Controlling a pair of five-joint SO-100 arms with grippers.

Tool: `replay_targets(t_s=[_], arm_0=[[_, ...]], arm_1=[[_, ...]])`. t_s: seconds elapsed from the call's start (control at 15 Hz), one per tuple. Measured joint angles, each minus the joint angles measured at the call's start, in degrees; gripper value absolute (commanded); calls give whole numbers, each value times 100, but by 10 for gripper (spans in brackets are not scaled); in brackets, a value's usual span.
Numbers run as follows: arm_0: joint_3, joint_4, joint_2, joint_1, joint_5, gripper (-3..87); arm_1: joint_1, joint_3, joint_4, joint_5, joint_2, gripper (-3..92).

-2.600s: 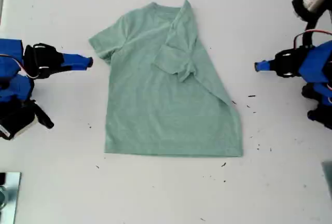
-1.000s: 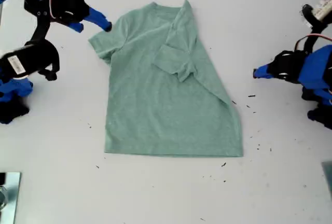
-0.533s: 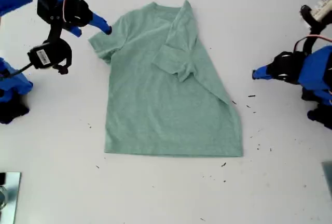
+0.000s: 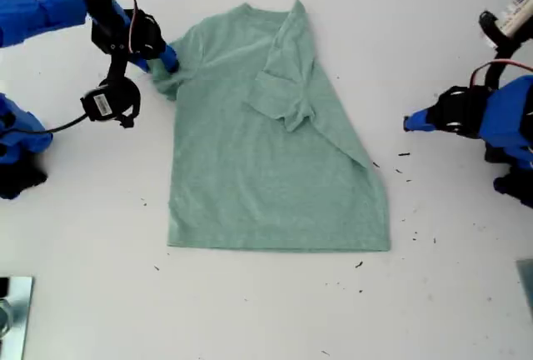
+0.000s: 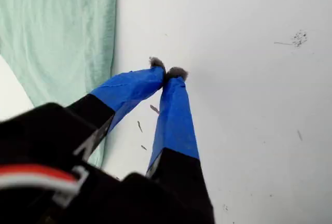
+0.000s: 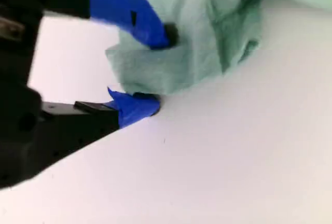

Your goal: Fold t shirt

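At the exterior view's left, our second claw (image 6: 150, 73) straddles the t shirt (image 4: 266, 152) sleeve, jaws apart; our first claw (image 5: 167, 73) idles closed, well apart.

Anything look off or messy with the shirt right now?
Yes. The shirt lies lopsided: the sleeve on the exterior view's right is folded over the chest, rumpled and slanting. The other sleeve is bunched between my second tool's jaws. Dark specks dot the table.
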Motion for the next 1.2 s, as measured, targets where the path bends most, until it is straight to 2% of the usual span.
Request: replay_targets(t_s=[0.4, 0.6, 0.8, 1.0, 1.07, 1.13, 1.2], arm_0=[[88, 141, 2250, 53, 9, -2], [-360, -18, 2531, 149, 334, -2], [-1521, -527, 1274, 1433, 396, -2], [-2953, -686, -439, 2338, 545, 8], [-3331, -677, -1002, 2382, 545, 184], [-3850, -580, -1617, 2338, 545, 290], [-4377, -369, -2232, 2241, 545, 311]], arm_1=[[35, 0, 0, 0, 0, 22], [26, 0, 0, 79, 0, 22], [-26, 0, 0, 105, 0, 22], [-141, 0, 0, 211, 0, 22], [-176, 0, 0, 229, 0, 22], [-202, 0, 0, 264, 0, 22], [-246, 0, 0, 299, 0, 22]])
